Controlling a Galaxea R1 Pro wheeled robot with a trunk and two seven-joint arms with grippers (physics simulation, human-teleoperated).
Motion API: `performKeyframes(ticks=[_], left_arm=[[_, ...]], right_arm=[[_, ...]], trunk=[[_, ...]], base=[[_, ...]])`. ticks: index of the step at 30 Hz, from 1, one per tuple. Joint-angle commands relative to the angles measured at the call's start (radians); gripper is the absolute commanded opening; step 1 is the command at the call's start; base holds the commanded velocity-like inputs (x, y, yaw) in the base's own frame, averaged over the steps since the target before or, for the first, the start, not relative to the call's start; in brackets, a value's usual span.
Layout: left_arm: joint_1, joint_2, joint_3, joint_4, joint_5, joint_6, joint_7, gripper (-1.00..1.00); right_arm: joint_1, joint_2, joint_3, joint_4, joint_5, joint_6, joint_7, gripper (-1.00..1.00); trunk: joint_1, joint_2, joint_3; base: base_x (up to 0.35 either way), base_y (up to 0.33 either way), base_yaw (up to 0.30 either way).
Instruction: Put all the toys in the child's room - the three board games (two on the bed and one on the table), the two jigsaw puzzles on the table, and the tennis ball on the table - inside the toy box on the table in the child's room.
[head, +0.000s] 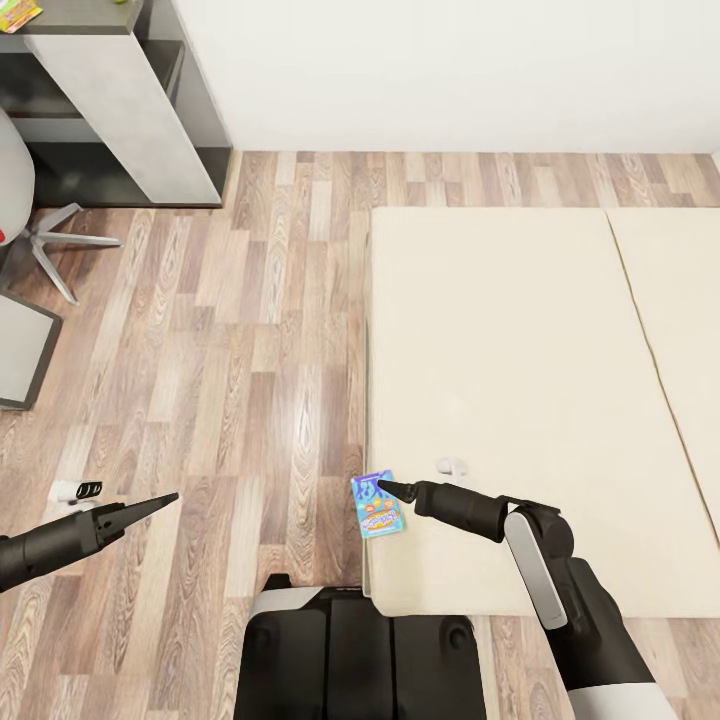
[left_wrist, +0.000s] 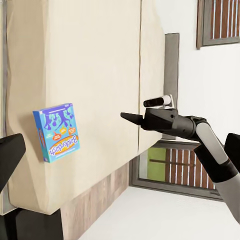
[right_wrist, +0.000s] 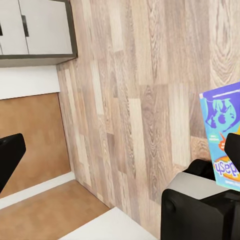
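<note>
One blue board game (head: 377, 504) is counted at the near corner of the single bed (head: 520, 380) — two mattress panels are seen. To the left of the bed, one bench (head: 120, 100) and one chair (head: 30, 230) are counted.

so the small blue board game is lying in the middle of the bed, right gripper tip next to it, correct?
Not the middle. The blue board game sits at the bed's near corner, by the edge next to the wood floor, as the head view shows. The right gripper tip is indeed right beside it.
</note>
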Motion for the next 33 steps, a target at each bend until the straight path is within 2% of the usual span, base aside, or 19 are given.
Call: performKeyframes(ticks=[1,21,33], left_arm=[[0.0,0.0,0.0,0.0,-0.001,0.011,-0.004,1.0],[0.0,0.0,0.001,0.0,0.0,0.01,-0.004,1.0],[0.001,0.003,0.002,0.0,0.001,0.01,-0.004,1.0]], right_arm=[[0.0,0.0,0.0,-0.001,0.001,0.004,0.003,1.0],[0.0,0.005,0.001,-0.002,0.001,0.003,0.002,1.0],[0.0,0.004,0.001,-0.002,0.001,0.003,0.003,1.0]], trunk=[[0.001,-0.001,-0.001],[0.001,-0.001,0.003],[0.001,-0.001,0.02]], base=[[0.0,0.0,0.0],[0.0,0.0,-0.034],[0.0,0.0,0.0]])
